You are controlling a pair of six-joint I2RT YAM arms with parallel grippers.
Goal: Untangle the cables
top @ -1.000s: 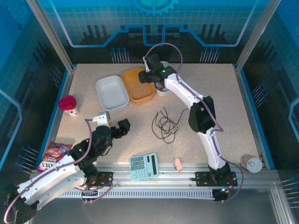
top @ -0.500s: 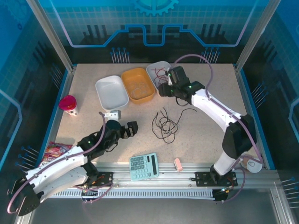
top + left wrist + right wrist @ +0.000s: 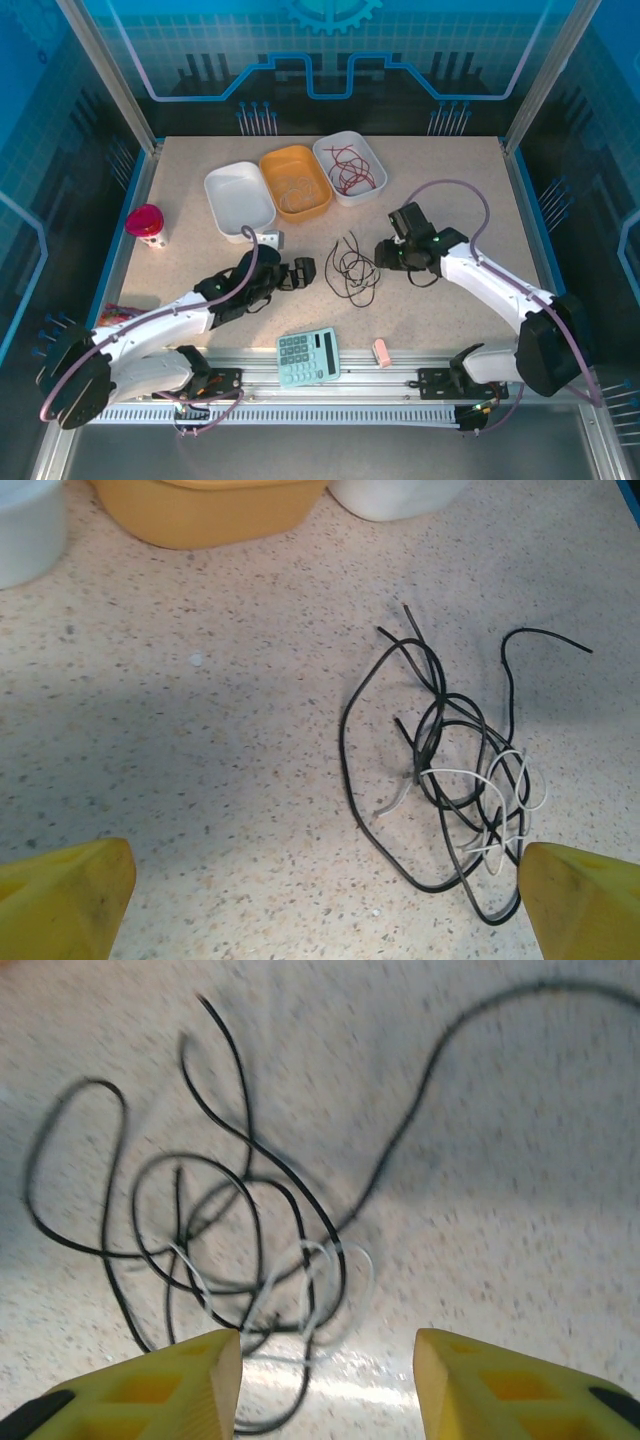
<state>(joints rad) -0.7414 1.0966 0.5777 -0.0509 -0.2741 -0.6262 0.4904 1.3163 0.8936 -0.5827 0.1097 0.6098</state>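
1. Left gripper [image 3: 300,272]: has moved a little right to just left of the cables; jaws wide, empty.
2. Tray [image 3: 373,162]: red cables [image 3: 350,170] lie inside, apparently already sorted out.
3. Cables [image 3: 352,268]: a black and whitish tangle at mid-table, unmoved, now flanked by both grippers, so a fresh pull looks close.
4. Right gripper [image 3: 385,255]: has swung back from the far trays to just right of the tangle; jaws partly apart, empty.
5. Calculator [image 3: 308,357]: key markings too small to read; no other writing is legible.

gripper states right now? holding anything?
Left gripper: open, holding nothing.
Right gripper: open, holding nothing.
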